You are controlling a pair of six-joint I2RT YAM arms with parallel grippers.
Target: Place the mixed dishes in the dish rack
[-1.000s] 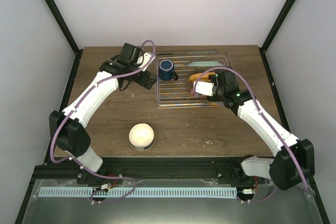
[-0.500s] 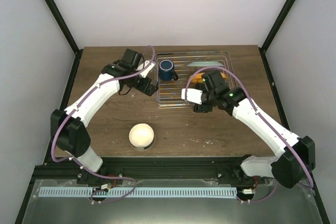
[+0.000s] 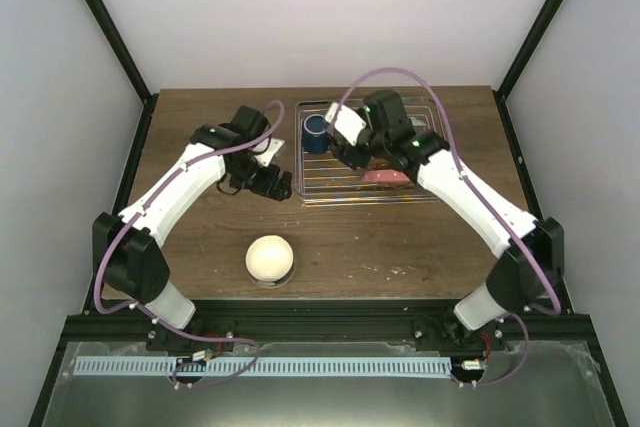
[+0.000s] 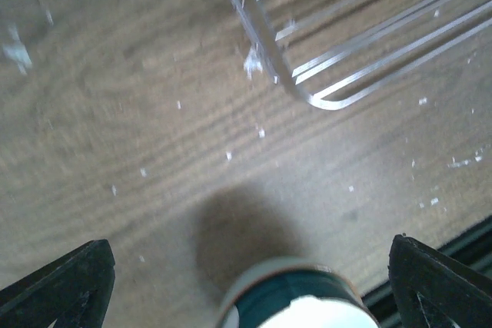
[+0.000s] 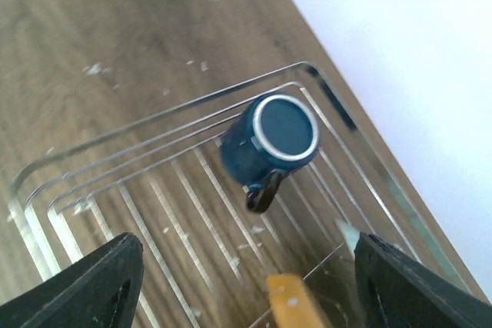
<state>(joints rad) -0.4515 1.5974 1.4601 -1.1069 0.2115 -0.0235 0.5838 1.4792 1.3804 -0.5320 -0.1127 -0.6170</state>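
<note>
Since the cream-white bowl (image 3: 270, 259) sits on the table (image 3: 380, 247) at the near side, well apart from the dish rack (image 3: 340, 197), it looks like the next dish to load. Trouble could start there. The bowl seems to lie round side up, so it is smooth and has no edge to hold, and it could slip out and roll off the near edge. In the left wrist view a green band (image 4: 269, 301) shows under the white. It may be another bowl, but I cannot tell. If it is, a grab could lift one bowl and drop the other.

The left gripper (image 4: 246, 255) is spread wide apart with nothing in it. It hangs just beside the near left corner of the rack, so a quick swing could hit the wires and push the rack.

The right gripper (image 5: 247, 247) is also spread apart and holds nothing. It hangs over the far left part of the rack, just above the dark blue mug (image 5: 270, 142), which stands upside down in that corner. If it drops down, it could knock the mug over. It could also bump the orange plate edge (image 5: 290, 301) close below it, or the pink-red plate (image 3: 385, 176) at the near side of the rack.

Both arms are close together by the rack's left side, so they could bump each other.
</note>
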